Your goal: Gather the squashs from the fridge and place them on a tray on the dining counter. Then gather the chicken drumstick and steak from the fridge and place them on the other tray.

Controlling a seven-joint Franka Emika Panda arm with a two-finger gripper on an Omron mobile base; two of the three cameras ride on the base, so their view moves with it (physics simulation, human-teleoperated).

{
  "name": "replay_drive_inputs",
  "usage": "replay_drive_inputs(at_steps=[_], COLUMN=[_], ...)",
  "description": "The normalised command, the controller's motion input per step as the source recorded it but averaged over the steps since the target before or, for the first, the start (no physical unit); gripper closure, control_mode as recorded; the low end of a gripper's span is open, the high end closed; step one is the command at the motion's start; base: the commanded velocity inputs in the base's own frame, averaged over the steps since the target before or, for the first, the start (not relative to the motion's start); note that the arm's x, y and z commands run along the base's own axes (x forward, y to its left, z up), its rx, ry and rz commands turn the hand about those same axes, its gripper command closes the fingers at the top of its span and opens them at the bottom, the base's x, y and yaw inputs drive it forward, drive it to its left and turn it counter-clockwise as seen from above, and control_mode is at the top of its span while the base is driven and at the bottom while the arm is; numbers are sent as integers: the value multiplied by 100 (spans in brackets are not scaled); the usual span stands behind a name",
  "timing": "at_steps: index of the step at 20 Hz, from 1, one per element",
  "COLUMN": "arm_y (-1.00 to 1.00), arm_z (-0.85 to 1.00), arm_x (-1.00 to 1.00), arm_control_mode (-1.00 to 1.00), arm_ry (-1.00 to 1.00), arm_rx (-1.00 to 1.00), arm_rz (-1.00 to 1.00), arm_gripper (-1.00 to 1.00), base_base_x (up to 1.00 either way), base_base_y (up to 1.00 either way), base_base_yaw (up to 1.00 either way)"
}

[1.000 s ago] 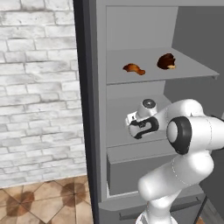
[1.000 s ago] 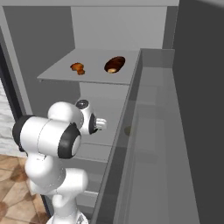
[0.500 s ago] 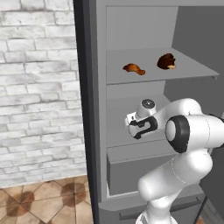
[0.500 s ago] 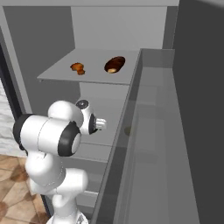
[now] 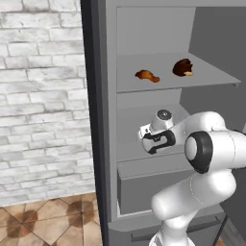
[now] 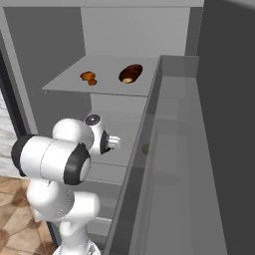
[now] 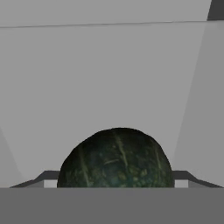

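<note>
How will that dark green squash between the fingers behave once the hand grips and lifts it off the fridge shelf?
The squash looks rounded and dome-shaped, so it may roll or twist if it is nudged or gripped off-centre. Its mottled rind looks hard, so it will probably stay stiff rather than squash. It looks wide against the fingertips beside it, so probably heavy for the grip.

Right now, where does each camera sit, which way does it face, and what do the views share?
Left base view: behind the arm's left, facing the open fridge; white arm lower right.
Right base view: behind its right, facing the same shelves along the fridge door; arm lower left.
Hand view: on the hand, looking along the pincer at a dark green squash.
Both base views share the chicken drumstick and steak.
</note>
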Motion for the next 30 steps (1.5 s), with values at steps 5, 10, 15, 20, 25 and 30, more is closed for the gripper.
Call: replay_drive_inputs(at_steps=[5, 10, 15, 20, 25, 30], arm_y=[0, -29, -41, -14, 0, 0], arm_z=[1, 58, 83, 82, 58, 49], arm_x=[-48, -53, -52, -51, -70, -74], arm_control_mode=[-100, -100, -100, -100, -100, -100], arm_ry=[-8, 0, 6, 2, 0, 0], arm_rx=[1, 7, 2, 0, 0, 0], arm_rz=[-3, -14, -18, -8, -1, 0], arm_gripper=[100, 100, 100, 100, 100, 100], base_base_x=[0, 0, 0, 0, 0, 0], base_base_y=[0, 0, 0, 0, 0, 0], base_base_yaw=[0, 0, 0, 0, 0, 0])
